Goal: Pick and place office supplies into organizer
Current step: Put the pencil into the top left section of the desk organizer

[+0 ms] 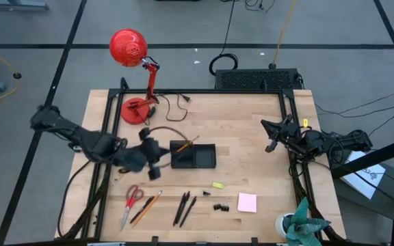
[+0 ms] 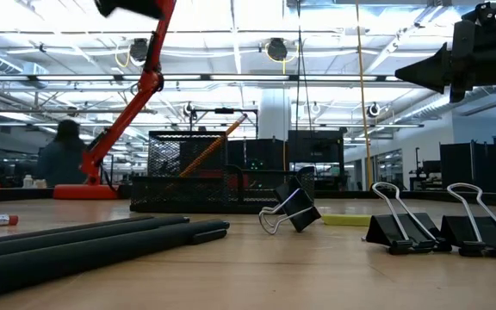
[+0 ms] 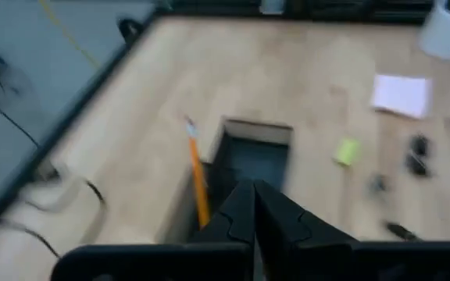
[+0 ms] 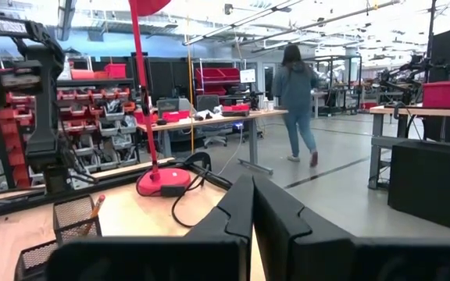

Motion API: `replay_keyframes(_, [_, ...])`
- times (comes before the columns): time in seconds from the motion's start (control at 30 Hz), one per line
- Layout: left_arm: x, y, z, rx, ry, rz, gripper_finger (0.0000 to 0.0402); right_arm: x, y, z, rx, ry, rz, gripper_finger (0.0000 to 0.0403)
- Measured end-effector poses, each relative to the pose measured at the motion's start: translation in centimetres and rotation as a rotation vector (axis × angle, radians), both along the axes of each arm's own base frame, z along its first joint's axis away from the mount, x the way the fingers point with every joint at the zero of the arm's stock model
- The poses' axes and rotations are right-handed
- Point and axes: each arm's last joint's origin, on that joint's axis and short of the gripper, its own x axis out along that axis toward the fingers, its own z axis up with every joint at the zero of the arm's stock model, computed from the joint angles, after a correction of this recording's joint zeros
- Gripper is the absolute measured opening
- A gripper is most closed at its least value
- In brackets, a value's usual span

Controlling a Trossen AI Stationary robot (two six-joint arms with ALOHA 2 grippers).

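The black mesh organizer [image 1: 193,156] sits mid-table, and one orange pencil [image 1: 185,143] leans in its left compartment, its tip sticking out over the rim [image 3: 198,179]. Toward the near edge lie the red-handled scissors [image 1: 132,201], another orange pencil [image 1: 146,207], black pens [image 1: 185,207], small black clips [image 1: 219,206], the yellow piece [image 1: 217,184] and the pink pad [image 1: 247,202]. My left gripper [image 1: 156,162] hovers shut just left of the organizer [image 3: 252,156], touching nothing. My right gripper [image 1: 272,139] waits shut, raised over the table's right side [image 2: 416,73].
A red desk lamp [image 1: 130,49] stands on its base [image 1: 135,109] at the far left corner, with a cable [image 1: 169,130] looping toward the organizer. A larger black box [image 1: 255,78] sits beyond the far edge. A white cup with a green thing [image 1: 296,224] stands at the near right corner.
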Motion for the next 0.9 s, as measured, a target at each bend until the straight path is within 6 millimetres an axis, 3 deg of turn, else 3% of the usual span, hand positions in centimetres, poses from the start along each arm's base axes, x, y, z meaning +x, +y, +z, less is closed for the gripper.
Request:
replay_keyframes(0.1, [-0.2, -1.9, -0.5, -0.074, 0.052, 0.018, 0.0004, 0.0, 0.0, -0.1, -0.001, 0.005, 0.0, 0.0004])
replay_keyframes(0.23, [-0.1, -4.2, -2.9, -0.223, 0.171, 0.05, 0.0005, 0.0, 0.0, -0.1, 0.001, 0.006, 0.0, 0.0004])
replay_keyframes(0.43, [1.0, -8.0, -8.4, -0.351, 0.407, 0.132, 0.0004, 0.0, 0.0, 0.0, 0.004, 0.001, 0.001, 0.0004])
replay_keyframes(0.63, [2.2, -9.4, -13.1, -0.417, 0.589, 0.264, 0.0005, 0.0, 0.0, 0.0, 0.006, -0.007, 0.001, 0.0004])
replay_keyframes(0.73, [2.8, -9.5, -13.6, -0.427, 0.598, 0.292, 0.0021, 0.0, 0.0, 0.0, 0.006, -0.007, 0.001, 0.0004])
replay_keyframes(0.9, [3.8, -9.3, -12.4, -0.485, 0.559, 0.311, 0.0061, 0.0, 0.0, 0.2, 0.009, -0.023, 0.001, 0.0004])
